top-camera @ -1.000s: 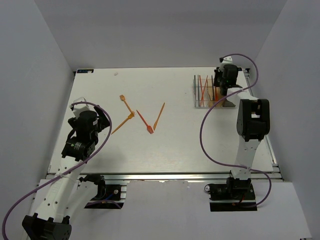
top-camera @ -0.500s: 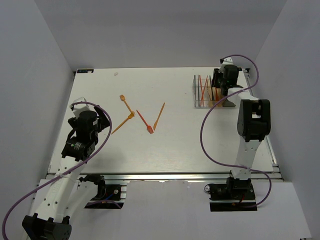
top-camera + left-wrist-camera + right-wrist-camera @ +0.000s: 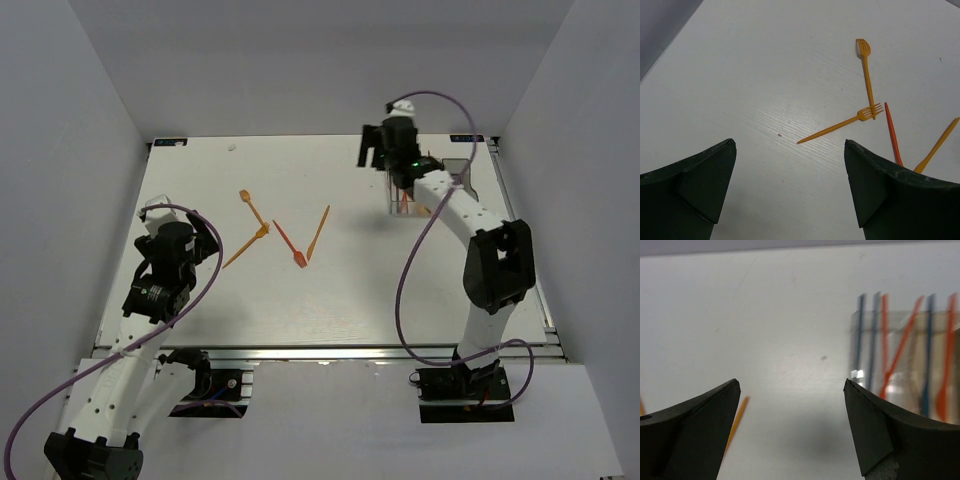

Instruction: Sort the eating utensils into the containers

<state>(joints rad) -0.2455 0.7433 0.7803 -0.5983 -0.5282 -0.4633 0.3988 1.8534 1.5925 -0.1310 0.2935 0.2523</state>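
Eating utensils [image 3: 245,247] lie loose left of centre in the top view. Two orange forks [image 3: 252,208] touch, the tines of one against the other's handle end, and a red piece [image 3: 290,243] and an orange piece [image 3: 319,232] form a V. More utensils, blue, red and orange, stand blurred in the containers [image 3: 897,382] at the right of the right wrist view. The right gripper [image 3: 790,385] is spread wide with nothing between its fingers. The left gripper [image 3: 790,145] is equally wide and empty.
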